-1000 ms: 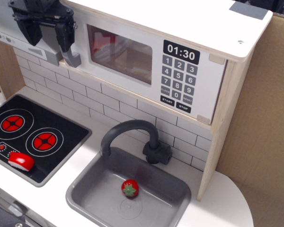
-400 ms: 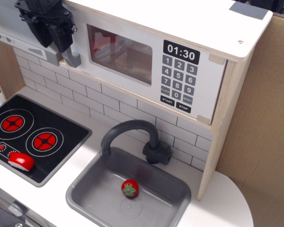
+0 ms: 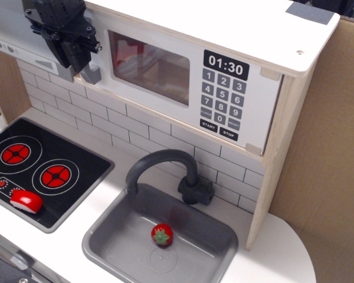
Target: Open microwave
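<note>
A: Since the earlier shot, the black pincer (image 3: 71, 56) is sitting further right and its fingers are drawn closer together, right at the grey handle (image 3: 91, 73) on the door's left edge.

B: Is it grasping the handle?

A: The fingers are looking nearly clenched, but I cannot tell whether they are gripping it.

B: And the microwave (image 3: 189, 71)?

A: It is sitting on the upper shelf, door flush, clock showing 01:30. Below, on the worktop (image 3: 283, 259), a red piece (image 3: 26, 201) is lying on the hob (image 3: 47, 171), and a strawberry (image 3: 161, 234) is resting in the sink (image 3: 106, 236) under the faucet (image 3: 165, 168).
</note>
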Robot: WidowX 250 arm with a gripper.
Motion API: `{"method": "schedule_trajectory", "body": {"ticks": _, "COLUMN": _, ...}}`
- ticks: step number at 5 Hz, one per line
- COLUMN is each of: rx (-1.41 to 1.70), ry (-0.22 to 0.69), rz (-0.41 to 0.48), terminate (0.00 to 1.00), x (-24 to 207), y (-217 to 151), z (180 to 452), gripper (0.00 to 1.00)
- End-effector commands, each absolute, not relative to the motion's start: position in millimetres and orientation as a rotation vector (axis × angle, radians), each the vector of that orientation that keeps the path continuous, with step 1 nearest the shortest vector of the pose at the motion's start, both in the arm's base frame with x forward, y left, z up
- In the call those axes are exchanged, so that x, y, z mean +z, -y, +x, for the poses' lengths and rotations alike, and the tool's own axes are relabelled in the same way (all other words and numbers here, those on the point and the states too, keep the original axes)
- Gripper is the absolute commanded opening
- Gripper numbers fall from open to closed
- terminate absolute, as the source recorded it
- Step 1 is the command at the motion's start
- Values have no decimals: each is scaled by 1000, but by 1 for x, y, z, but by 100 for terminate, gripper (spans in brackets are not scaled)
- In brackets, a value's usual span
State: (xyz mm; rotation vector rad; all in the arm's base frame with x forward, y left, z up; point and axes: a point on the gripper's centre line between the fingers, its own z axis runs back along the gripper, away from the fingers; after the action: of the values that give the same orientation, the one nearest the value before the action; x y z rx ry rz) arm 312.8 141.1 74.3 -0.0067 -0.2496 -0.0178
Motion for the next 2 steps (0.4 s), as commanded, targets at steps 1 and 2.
{"method": "schedule_trajectory", "body": {"ticks": 1, "rx": -54, "ry": 287, "rz": 14, "terminate": 0, "x": 93, "y": -136, "z": 270, "gripper": 0}}
{"method": "schedule_trajectory", "body": {"ticks": 2, "rx": -91, "ry": 277, "rz": -3, "terminate": 0, "x": 95, "y": -136, "z": 246, "gripper": 0}}
